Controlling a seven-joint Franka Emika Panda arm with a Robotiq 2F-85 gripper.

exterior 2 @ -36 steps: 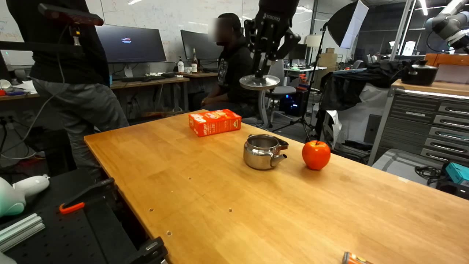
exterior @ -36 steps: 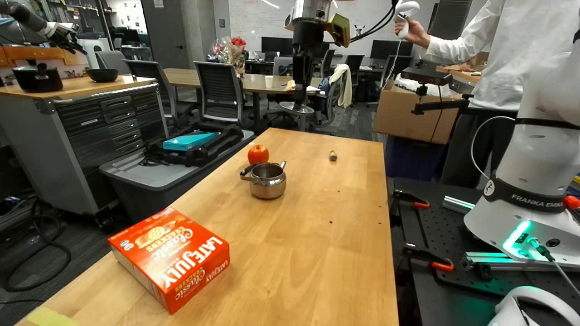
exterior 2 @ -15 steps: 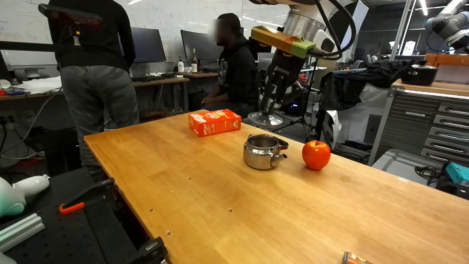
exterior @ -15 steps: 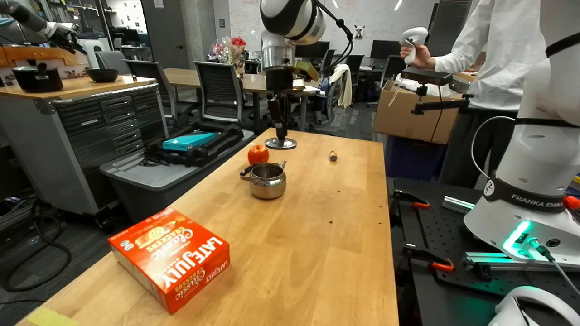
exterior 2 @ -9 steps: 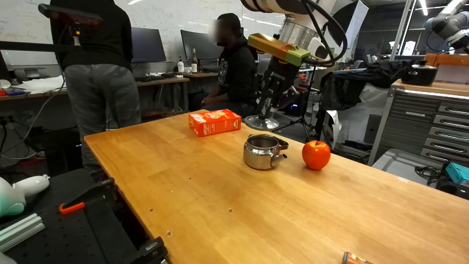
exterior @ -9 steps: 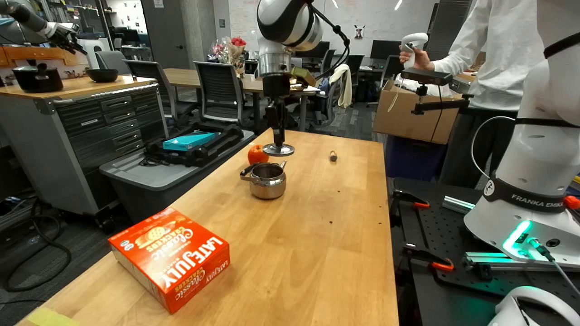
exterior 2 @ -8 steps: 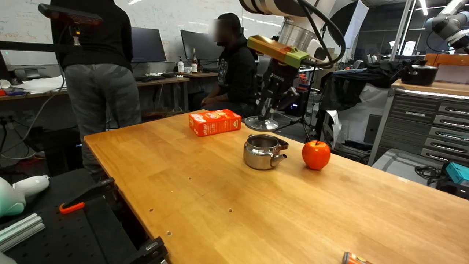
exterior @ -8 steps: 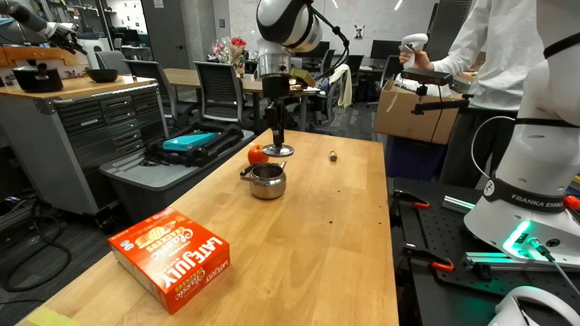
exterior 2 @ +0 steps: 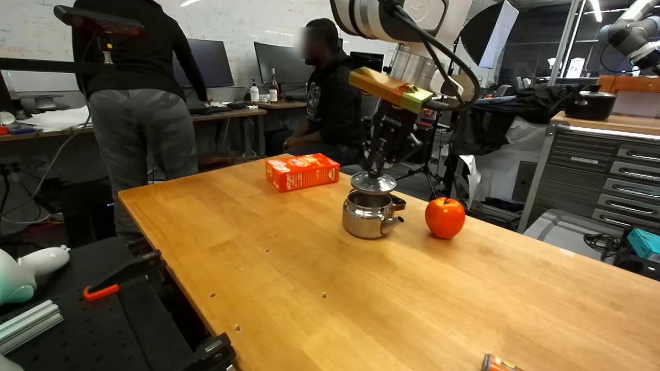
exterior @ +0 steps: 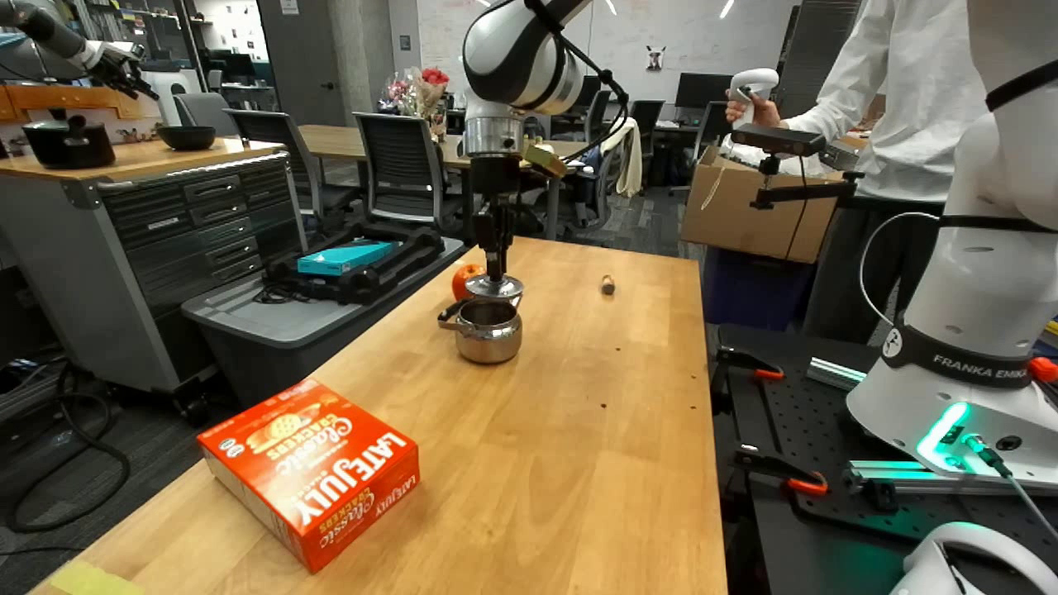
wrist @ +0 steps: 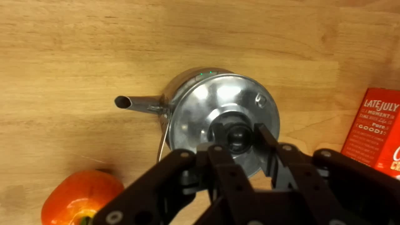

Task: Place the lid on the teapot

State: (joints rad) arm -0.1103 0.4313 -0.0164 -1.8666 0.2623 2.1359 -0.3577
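The lid [exterior: 494, 287] is a round shiny metal disc with a dark knob. My gripper [exterior 2: 375, 167] points down and is shut on the lid's knob, with one finger on either side of it in the wrist view [wrist: 240, 134]. The lid [exterior 2: 373, 182] hangs roughly level just above the silver teapot [exterior 2: 366, 219]. The teapot stands upright on the table, and its open mouth still shows below the lid in both exterior views [exterior: 489, 340]. In the wrist view the lid [wrist: 200, 115] hides most of the teapot; its spout [wrist: 143, 103] sticks out left.
A red apple [exterior 2: 445, 218] stands close by the teapot's spout side. An orange-red cracker box [exterior: 310, 471] lies farther along the wooden table [exterior: 570, 496]. A small cylinder [exterior: 608, 284] lies near the table's far end. A person with a controller stands beside the robot base.
My gripper has come down from high up, carrying the lid, and has moved over the teapot. In the last half second the lid sank closer to the teapot's mouth. The teapot has not moved.
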